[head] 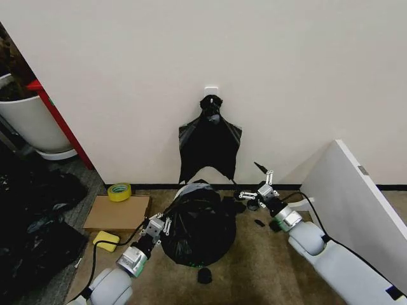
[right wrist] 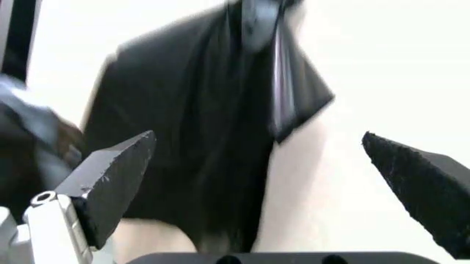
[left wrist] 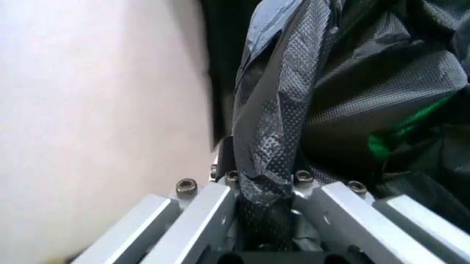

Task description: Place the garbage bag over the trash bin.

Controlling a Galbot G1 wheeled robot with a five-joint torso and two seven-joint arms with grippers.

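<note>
Black garbage bag (left wrist: 276, 143) fold pinched between left gripper (left wrist: 266, 220) fingers.

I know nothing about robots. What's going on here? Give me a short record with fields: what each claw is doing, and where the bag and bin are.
left claw: the left claw is shut on a fold of the garbage bag, at the bag's left side
right claw: the right claw is open, holding nothing, right of the bin near the wall
garbage bag: draped over most of the trash bin
trash bin: on the floor by the wall, white rim showing at the back
behind: hanging black bag on a wall hook
</note>
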